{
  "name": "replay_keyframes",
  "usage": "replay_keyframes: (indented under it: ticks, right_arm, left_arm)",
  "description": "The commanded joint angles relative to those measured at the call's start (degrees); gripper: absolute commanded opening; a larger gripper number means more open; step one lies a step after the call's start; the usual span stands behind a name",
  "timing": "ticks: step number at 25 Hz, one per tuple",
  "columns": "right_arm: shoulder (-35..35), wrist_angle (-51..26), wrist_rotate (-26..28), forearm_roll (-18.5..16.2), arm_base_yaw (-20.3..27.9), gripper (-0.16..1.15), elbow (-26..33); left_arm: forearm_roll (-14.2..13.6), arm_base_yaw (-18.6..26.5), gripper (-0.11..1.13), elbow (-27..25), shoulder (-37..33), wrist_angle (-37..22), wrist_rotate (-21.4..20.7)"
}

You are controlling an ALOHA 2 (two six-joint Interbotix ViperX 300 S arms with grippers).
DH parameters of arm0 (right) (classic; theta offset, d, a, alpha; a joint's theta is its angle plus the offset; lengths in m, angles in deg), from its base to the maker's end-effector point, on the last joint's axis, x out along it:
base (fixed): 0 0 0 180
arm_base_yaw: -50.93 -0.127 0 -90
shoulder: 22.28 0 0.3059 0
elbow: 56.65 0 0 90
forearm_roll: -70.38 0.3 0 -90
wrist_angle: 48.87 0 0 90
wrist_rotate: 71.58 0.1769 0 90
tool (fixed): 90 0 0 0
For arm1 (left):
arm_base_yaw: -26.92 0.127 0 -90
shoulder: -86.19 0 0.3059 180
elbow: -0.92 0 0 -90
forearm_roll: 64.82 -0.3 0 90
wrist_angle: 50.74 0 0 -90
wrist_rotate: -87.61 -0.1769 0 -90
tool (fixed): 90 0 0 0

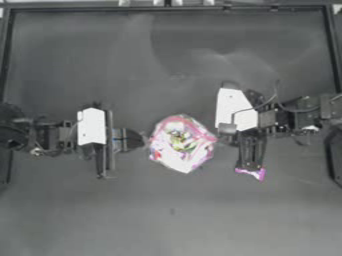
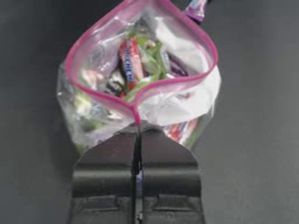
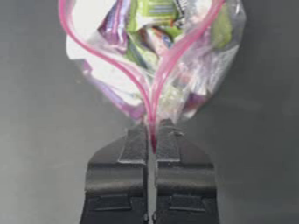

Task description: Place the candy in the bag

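Note:
The clear bag with a pink strip stands mid-table, its mouth open upward and mixed sweets inside. My left gripper is at its left edge. In the left wrist view the left gripper is shut on the strip of the bag. My right gripper is at the bag's right edge. The right wrist view shows the right gripper shut on the strip of the bag. The candy, magenta with a pale middle, lies to the bag's right and nearer the front. The candy also shows beyond the bag.
A dark part of the right arm reaches down to the candy; whether it touches is unclear. A raised rim frames the dark table at the back and sides. Both arms' white wrist blocks flank the bag.

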Motion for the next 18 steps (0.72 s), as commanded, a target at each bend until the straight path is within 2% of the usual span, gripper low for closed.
replay_keyframes:
  ticks: [1,18]
  right_arm:
    - [-0.1,0.9,0.1,0.3,-0.3,0.06,0.4]
    - [-1.4,2.9,0.0,0.4,-0.4,0.06,-0.6]
  left_arm:
    - [0.1,-0.4,0.07,2.2,1.1,0.5,0.0]
    - [0.2,-0.5,0.07,2.9,2.6,0.7,-0.1]
